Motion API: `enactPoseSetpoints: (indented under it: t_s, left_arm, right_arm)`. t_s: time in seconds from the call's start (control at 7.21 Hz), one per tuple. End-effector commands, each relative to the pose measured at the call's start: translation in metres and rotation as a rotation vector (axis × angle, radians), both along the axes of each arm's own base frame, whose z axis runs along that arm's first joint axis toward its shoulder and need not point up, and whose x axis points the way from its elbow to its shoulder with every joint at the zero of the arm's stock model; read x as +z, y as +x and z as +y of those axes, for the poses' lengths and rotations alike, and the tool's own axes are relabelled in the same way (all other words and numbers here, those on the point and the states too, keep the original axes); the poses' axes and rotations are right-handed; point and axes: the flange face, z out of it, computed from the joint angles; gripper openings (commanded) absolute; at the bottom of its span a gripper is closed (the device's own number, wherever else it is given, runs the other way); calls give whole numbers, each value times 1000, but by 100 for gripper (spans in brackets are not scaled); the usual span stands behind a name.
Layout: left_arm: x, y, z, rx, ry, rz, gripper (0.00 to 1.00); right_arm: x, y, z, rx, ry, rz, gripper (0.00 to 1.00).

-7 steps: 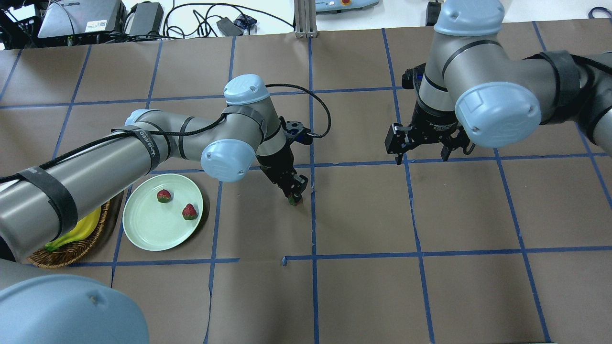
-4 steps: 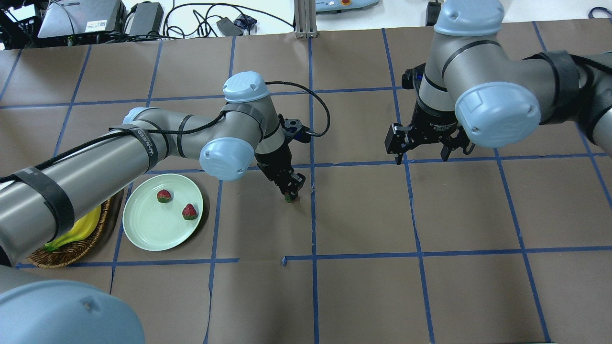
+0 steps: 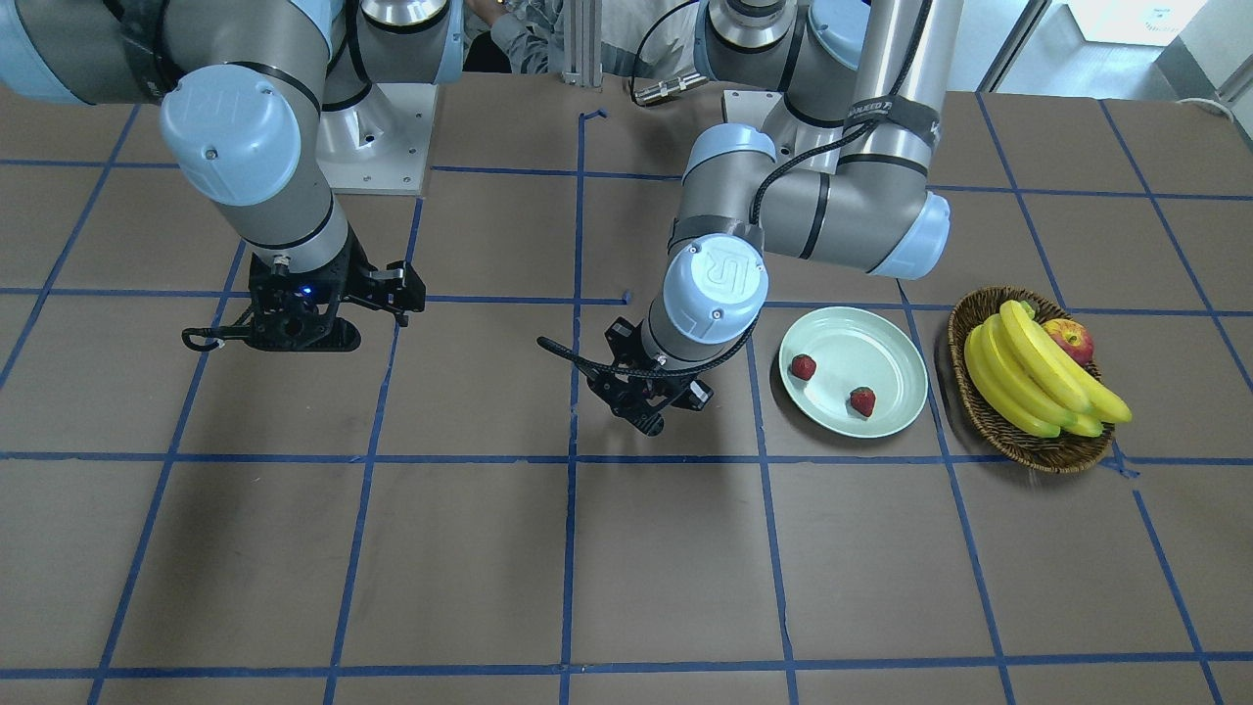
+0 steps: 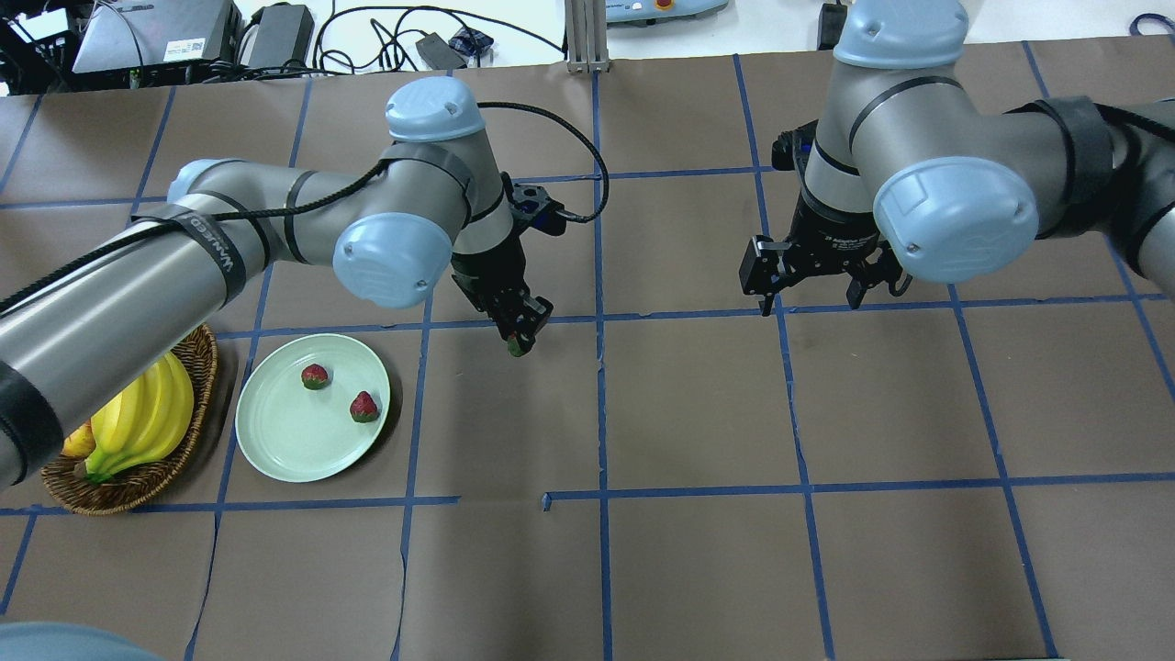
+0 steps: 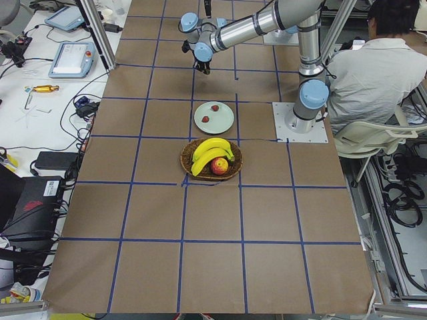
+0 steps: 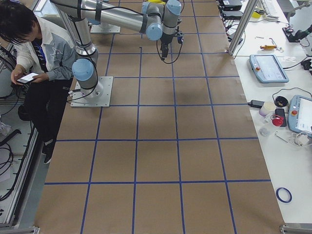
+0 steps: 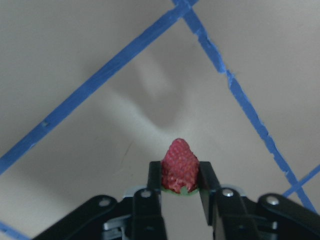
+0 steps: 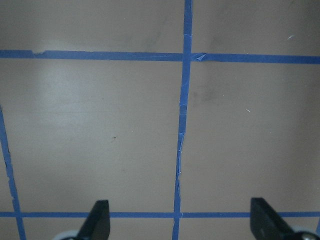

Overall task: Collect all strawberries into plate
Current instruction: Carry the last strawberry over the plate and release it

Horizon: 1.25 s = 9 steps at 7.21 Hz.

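Red between black fingers [image 7: 154,182]: the held strawberry [image 7: 179,167] is pinched in the left claw [image 7: 179,176], whose jaws are drawn in to the berry's width. Its tip points outward, and it hangs clear above the bench [image 4: 698,413].

To this claw's left and nearer the robot's base lies the plate [image 4: 285,445], pale mint, with two strawberries [image 4: 315,375] resting on it, apart from each other. Just beside the plate, further left again, a wicker basket [image 4: 128,491] holds bananas [image 4: 147,418] and an apple [image 3: 1070,340]. The left arm [image 4: 138,275] passes above the basket's far side.

Well away to the left claw's right, the right claw [image 8: 180,220] hangs over bare paper, jaws spread wide, gripping nothing.

Brown paper covers the bench, ruled into squares by blue tape [image 4: 601,413]. Past its far edge, cables [image 4: 386,37] and power bricks lie on a white top. Behind the robot's base a seated person [image 6: 29,53] looks at a phone.
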Motion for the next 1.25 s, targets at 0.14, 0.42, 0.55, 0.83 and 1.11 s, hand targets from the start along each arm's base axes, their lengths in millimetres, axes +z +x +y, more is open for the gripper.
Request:
enactPoseSetpoints:
  t_s: [0.14, 0.42, 0.55, 0.83, 1.11]
  left_arm:
    - [33, 118, -10, -39, 88, -133, 0]
    - [24, 193, -8, -70, 156, -151, 0]
    - [8, 217, 0, -58, 202, -168, 0]
    - [-24, 223, 12, -51, 252, -180, 0]
    - [-27, 222, 8, -41, 228, -178, 44]
  right_arm:
    - [0, 0, 0, 0, -3, -2, 100]
    - [0, 0, 0, -1, -3, -1, 100]
    - [0, 0, -1, -1, -4, -2, 100]
    - [0, 0, -1, 0, -4, -2, 100]
    - [-1, 0, -1, -1, -3, -3, 100]
